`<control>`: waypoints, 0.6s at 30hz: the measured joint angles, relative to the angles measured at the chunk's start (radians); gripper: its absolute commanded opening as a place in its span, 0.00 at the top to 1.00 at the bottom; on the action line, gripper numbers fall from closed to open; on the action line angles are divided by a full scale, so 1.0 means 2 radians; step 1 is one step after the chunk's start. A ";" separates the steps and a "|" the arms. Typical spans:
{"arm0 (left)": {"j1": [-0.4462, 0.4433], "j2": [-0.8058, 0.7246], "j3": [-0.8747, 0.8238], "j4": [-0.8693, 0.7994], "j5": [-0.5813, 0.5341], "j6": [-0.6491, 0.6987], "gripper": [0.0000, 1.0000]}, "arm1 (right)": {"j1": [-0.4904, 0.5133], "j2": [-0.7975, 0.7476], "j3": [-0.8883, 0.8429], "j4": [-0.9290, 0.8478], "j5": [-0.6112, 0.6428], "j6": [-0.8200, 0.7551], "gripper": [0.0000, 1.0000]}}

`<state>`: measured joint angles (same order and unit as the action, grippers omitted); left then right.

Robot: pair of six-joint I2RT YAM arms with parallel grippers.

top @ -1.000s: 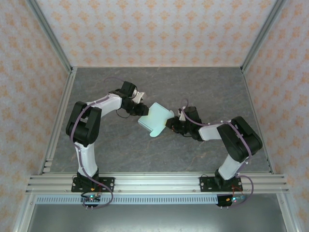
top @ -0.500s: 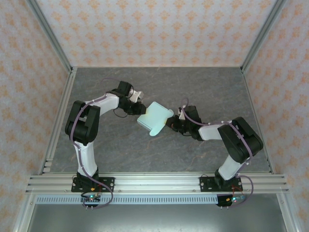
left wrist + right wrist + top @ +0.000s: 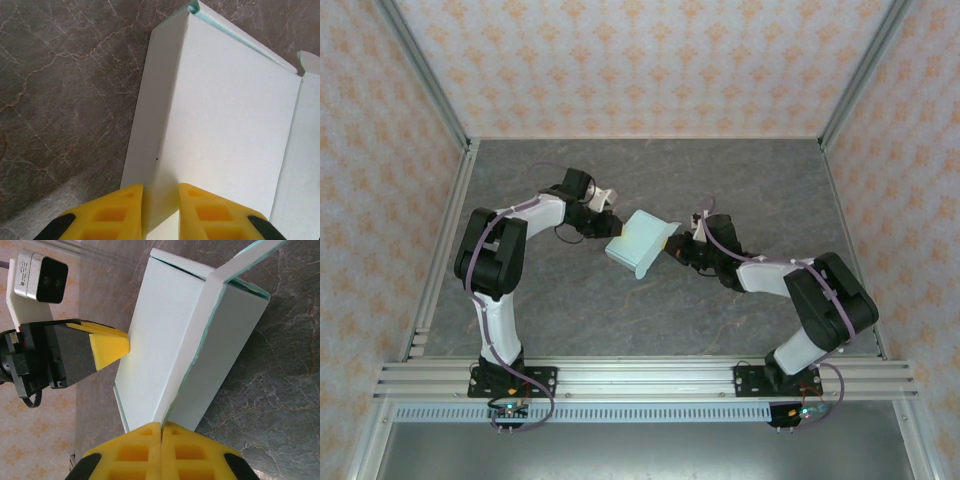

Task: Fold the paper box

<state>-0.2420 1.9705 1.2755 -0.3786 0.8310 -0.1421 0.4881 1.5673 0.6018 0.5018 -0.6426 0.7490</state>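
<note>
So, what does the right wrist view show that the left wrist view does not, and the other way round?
Right wrist view: the right gripper, its fingers shut on a thin edge of the paper box, and the left gripper seen from outside, one yellow finger against the box's side. Left wrist view: the left gripper's two yellow fingers straddling a wall of the box, and a plain white face of the box up close. Both: the box and the grey marbled table.
</note>
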 measured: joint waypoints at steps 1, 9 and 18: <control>0.000 0.000 0.000 0.000 0.000 -0.001 0.79 | 0.000 0.000 0.000 0.000 0.000 0.000 0.95; 0.000 0.000 0.000 0.001 0.004 -0.007 0.78 | 0.002 -0.010 0.006 -0.007 0.002 0.002 0.95; -0.004 0.001 0.000 0.001 0.009 -0.007 0.75 | 0.008 -0.028 0.022 -0.015 0.010 0.001 0.95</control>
<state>-0.2508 1.9724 1.2747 -0.3763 0.8497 -0.1566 0.5034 1.5112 0.6453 0.4717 -0.6231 0.7513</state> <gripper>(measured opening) 0.251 0.050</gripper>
